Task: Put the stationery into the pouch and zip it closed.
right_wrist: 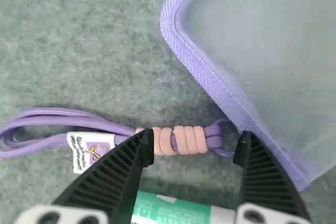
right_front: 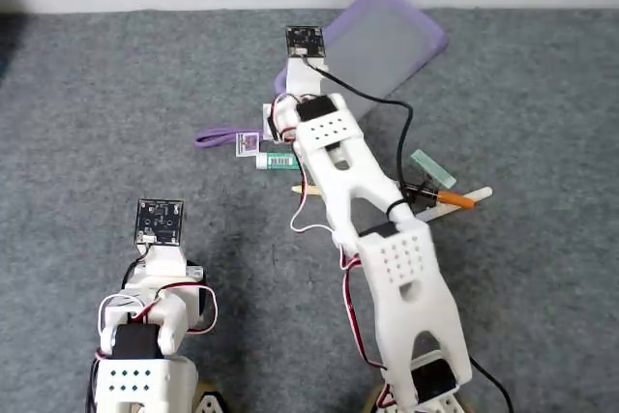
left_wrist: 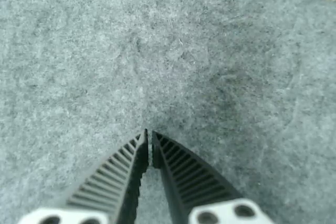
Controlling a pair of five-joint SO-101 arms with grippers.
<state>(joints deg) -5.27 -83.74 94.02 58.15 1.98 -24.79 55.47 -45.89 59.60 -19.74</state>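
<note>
White printed tag [right_wrist: 90, 150] on purple strap [right_wrist: 63, 115], green-labelled tube [right_wrist: 173, 211], print unreadable

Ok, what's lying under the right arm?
An orange pen and a green piece stick out on one side, a pale wooden tip on the other. The right arm covers whatever lies between them.
</note>
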